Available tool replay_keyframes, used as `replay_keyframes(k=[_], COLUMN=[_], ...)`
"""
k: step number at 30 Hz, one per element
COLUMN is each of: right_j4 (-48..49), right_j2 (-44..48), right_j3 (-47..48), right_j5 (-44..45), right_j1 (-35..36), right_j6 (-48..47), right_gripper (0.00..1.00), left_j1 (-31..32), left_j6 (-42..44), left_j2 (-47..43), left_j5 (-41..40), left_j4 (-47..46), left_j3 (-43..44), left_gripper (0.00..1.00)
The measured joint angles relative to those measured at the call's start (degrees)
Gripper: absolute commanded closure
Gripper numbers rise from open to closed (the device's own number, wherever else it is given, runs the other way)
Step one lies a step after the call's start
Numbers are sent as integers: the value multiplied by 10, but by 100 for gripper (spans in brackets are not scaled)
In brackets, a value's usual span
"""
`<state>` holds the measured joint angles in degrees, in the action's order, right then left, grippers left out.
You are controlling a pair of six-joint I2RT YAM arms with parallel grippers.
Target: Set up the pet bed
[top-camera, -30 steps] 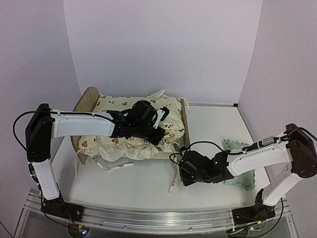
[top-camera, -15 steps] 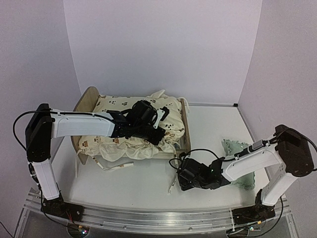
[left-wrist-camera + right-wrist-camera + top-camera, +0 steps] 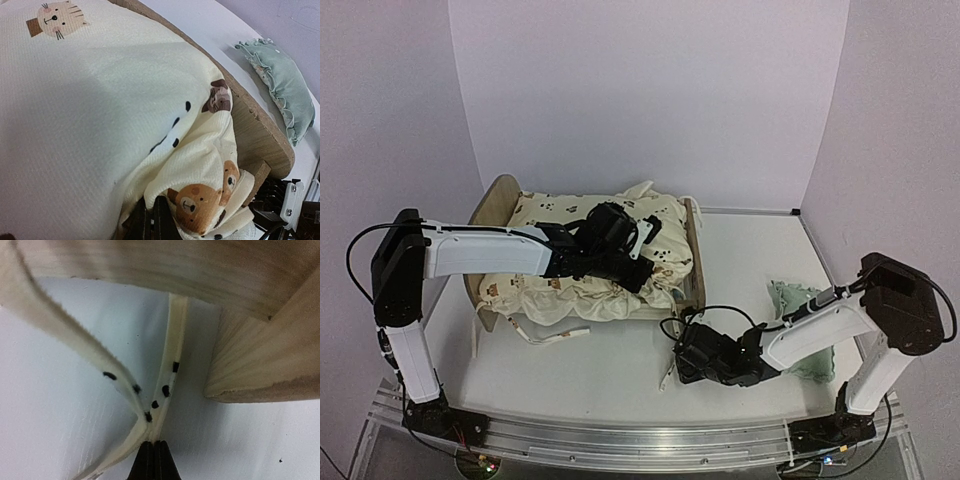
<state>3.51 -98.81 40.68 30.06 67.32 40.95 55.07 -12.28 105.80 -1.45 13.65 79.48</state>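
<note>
The pet bed (image 3: 496, 204) is a light-wood frame at the left of the table; its rail (image 3: 256, 131) and a leg (image 3: 260, 360) show in the wrist views. A cream bear-print cushion (image 3: 550, 285) lies bunched across it. My left gripper (image 3: 642, 276) reaches over the bed and is shut (image 3: 152, 223) on a fold of the cushion (image 3: 100, 110) near the foot end. My right gripper (image 3: 678, 366) sits low on the table in front of the bed's corner. It is shut (image 3: 154, 446) on the cushion's two spotted tie strips (image 3: 170, 365) where they meet.
A small mint green pillow (image 3: 798, 300) lies on the table at the right, partly under my right arm, and shows again (image 3: 280, 82) beyond the bed rail. More ties (image 3: 550, 335) trail off the bed's front side. Lilac walls close in the table.
My right gripper has slid a little toward the near edge and closed on the ties. The left arm and cushion have stayed put.
</note>
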Motion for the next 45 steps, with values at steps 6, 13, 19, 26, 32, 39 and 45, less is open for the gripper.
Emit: replay_keyframes(k=[6,13,19,26,32,39,45], right_j4=[-3,-59,-101,-137,-167,-193,-205], right_j2=[10,51,91,114,148,173,190], right_j3=[-6,-15,-34,-36,-38,-41,-59], right_j5=[-18,-88,-145,-194,-202,-199,-191], right_j1=[0,-1,-1,-1,-1,-1,-1], right_j6=[-4,-10,-17,-24,-30,-35,-35], right_gripper=[100,100,100,100,100,100,100], left_j1=[1,13,32,56,77,105,132], left_j6=[-2,-11,-15,-17,-27,-35,-43], left_j2=[0,-7,-42,-70,-83,-134,-150], left_j5=[0,-3,-13,-39,-62,-58,-23], left_j4=[7,24,47,82,130,160,148], left_j3=[0,0,0,0,0,-28,-86], left_gripper=[82,40,14,4,17,26,28])
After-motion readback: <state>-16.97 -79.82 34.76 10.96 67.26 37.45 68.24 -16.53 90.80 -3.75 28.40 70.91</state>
